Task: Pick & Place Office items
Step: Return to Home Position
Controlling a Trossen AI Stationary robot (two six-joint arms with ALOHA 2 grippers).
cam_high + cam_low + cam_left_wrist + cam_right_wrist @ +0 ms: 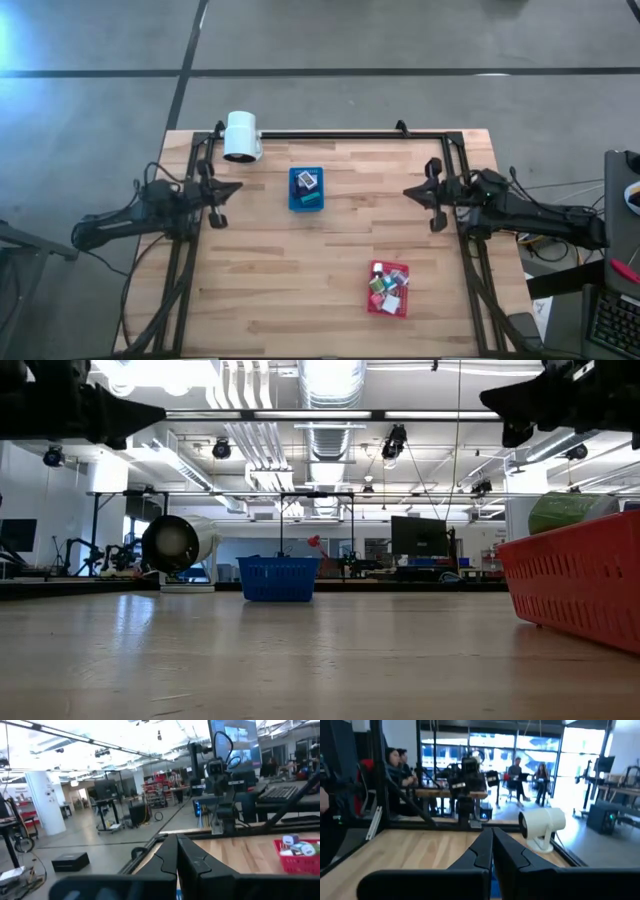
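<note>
Far from right end effector (410, 190): items (390, 288)

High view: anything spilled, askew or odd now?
Nothing stands out. The small coloured office items lie inside the red rectangular plastic tray and the blue rectangular plastic tray; none shows loose on the wooden tabletop. Both trays sit flat, the red one turned slightly. Left gripper and right gripper hang shut and empty at the table's sides.

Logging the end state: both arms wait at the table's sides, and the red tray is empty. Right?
No. The high view shows the red tray holding small office items, not empty. Left gripper and right gripper do wait at the sides.
</note>
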